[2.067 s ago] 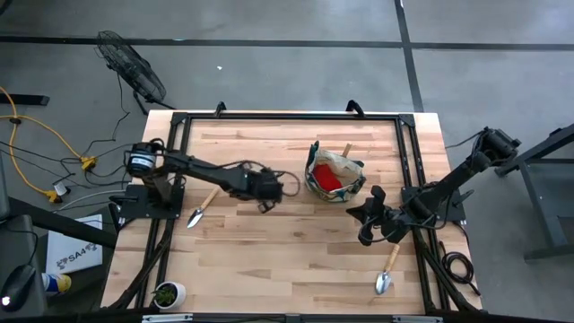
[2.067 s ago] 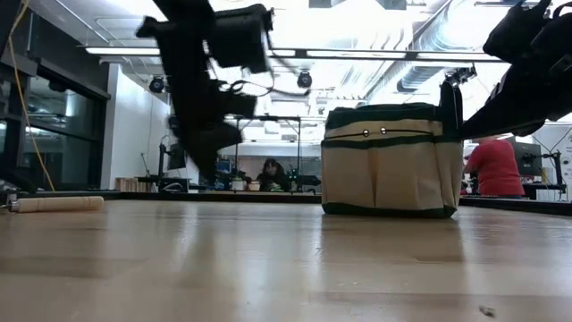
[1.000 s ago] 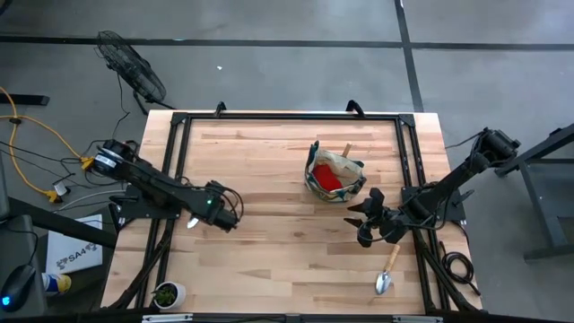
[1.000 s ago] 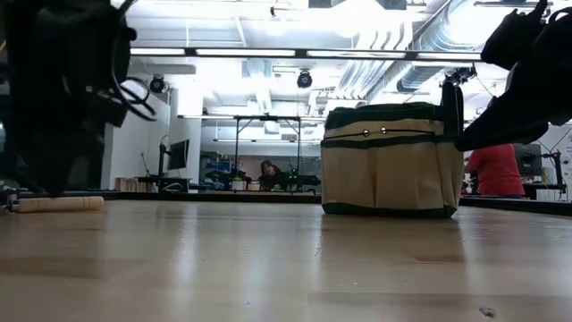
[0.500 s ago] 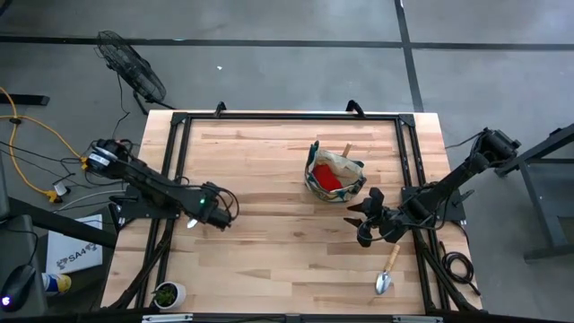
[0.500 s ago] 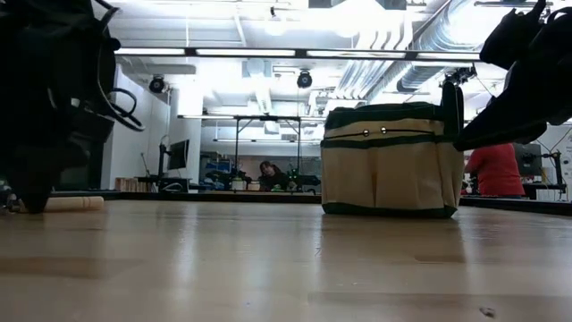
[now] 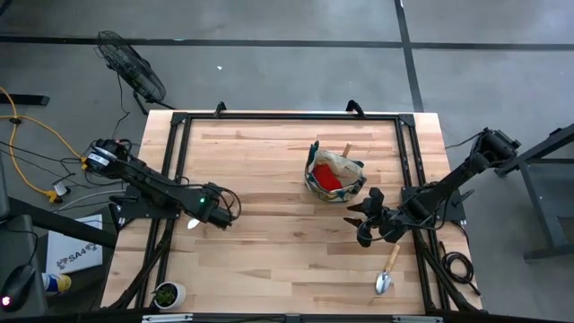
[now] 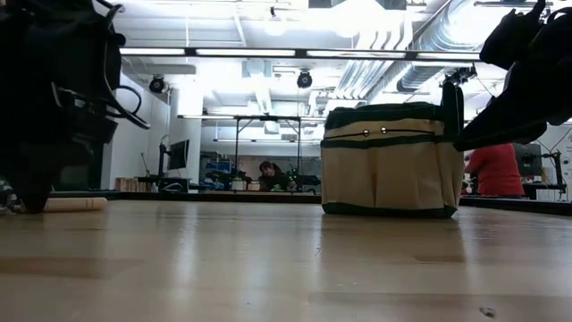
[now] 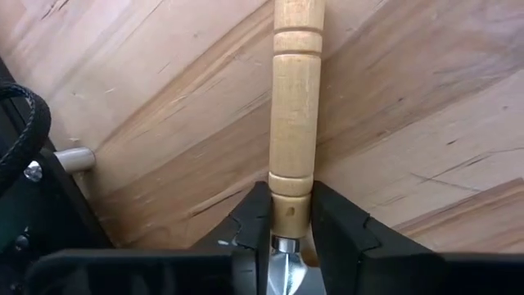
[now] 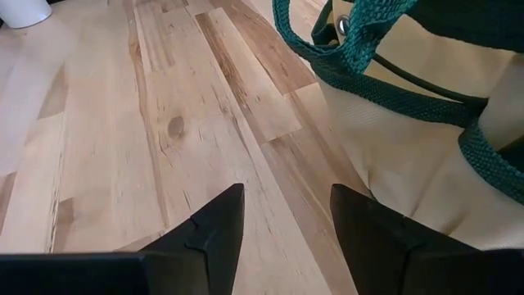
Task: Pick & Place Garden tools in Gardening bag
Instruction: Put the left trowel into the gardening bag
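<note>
A wooden-handled trowel (image 7: 195, 215) lies flat on the table near its left edge; its handle (image 8: 79, 204) also shows in the low view. My left gripper (image 7: 212, 210) is down on it and shut on the handle. The beige gardening bag (image 7: 335, 174) with green trim stands right of the centre, with a red item (image 7: 330, 181) and a wooden handle (image 7: 346, 151) inside. My right gripper (image 7: 362, 221) hangs open just near-right of the bag (image 10: 409, 123), touching nothing. A second trowel (image 7: 387, 269) lies near the right front corner. My left gripper (image 9: 291, 192) pinches the trowel's wooden handle at its blade end (image 9: 291, 182), just above the metal neck, between its two fingers (image 9: 250, 221). The fingers come from above and stand on either side of the handle, across it. The trowel lies on the table.
A black frame (image 7: 287, 117) runs around the table top. A small white plant pot (image 7: 168, 293) stands at the near left corner. A fan (image 7: 130, 67) stands on the floor beyond the far left corner. In the low view, people (image 8: 496, 165) show in the room behind.
My left gripper has gone a little toward the table's left edge and down onto the trowel's handle. The trowel and the bag have kept still; my right gripper has opened in place.
</note>
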`<state>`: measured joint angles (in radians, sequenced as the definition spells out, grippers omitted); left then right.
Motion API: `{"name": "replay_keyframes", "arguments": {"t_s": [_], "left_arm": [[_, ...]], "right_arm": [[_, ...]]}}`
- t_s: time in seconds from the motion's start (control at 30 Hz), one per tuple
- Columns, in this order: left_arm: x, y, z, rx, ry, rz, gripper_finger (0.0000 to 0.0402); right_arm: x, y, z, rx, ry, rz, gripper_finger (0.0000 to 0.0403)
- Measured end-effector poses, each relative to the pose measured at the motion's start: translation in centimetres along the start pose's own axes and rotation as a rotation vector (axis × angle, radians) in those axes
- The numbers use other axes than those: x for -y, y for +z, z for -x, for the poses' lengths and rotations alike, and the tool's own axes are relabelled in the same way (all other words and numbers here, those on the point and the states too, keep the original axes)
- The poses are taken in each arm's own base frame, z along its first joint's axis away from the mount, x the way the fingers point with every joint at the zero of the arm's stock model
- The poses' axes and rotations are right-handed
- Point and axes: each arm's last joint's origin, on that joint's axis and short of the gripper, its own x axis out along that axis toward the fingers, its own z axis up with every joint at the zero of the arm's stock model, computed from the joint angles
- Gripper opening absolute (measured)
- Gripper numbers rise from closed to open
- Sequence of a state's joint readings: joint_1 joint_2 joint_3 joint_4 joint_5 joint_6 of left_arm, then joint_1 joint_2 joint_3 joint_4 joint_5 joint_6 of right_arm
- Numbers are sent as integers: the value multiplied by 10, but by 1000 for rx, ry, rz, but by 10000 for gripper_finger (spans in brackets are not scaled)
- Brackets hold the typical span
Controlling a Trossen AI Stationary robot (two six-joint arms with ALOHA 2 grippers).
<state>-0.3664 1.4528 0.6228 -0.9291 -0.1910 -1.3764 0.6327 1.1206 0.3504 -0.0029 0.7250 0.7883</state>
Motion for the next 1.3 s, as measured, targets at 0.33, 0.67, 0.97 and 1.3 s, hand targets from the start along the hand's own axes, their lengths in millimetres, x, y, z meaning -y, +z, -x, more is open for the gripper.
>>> {"name": "replay_keyframes", "arguments": {"t_s": [0.33,0.67,0.97,1.3], "left_arm": [[5,5,9,71,2,-32,55],[39,25,45,382,-204,-77,54],[66,39,65,692,-385,-148,54],[87,45,84,970,-451,-171,54]], "right_arm": [[-3,3,0,27,31,-13,174],[-6,6,0,51,53,-5,174],[-6,6,0,51,53,-6,174],[-6,7,0,56,49,-7,174]]}}
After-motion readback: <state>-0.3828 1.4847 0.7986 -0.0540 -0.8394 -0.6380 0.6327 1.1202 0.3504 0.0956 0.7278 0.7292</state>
